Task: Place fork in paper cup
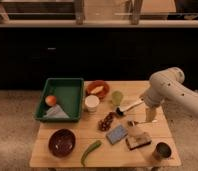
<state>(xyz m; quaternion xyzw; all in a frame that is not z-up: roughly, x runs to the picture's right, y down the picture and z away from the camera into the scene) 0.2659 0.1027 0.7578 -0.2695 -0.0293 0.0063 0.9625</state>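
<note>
The fork [138,122] is a thin silver utensil lying flat on the wooden table [72,129], right of centre. The paper cup [92,103] is short and white and stands upright near the table's middle, beside the green tray. My gripper [151,117] hangs from the white arm [164,85] at the table's right side, near the fork's right end in the view. I cannot tell if it touches the fork. The cup is well to the gripper's left.
A green tray [67,90] holds an orange [51,100] and a cloth. Also here are a red bowl [98,90], a light green cup [117,97], a white-handled tool [130,107], grapes [107,121], a blue sponge [117,134], a metal cup [162,151], a dark bowl [62,142] and a green pepper [91,151].
</note>
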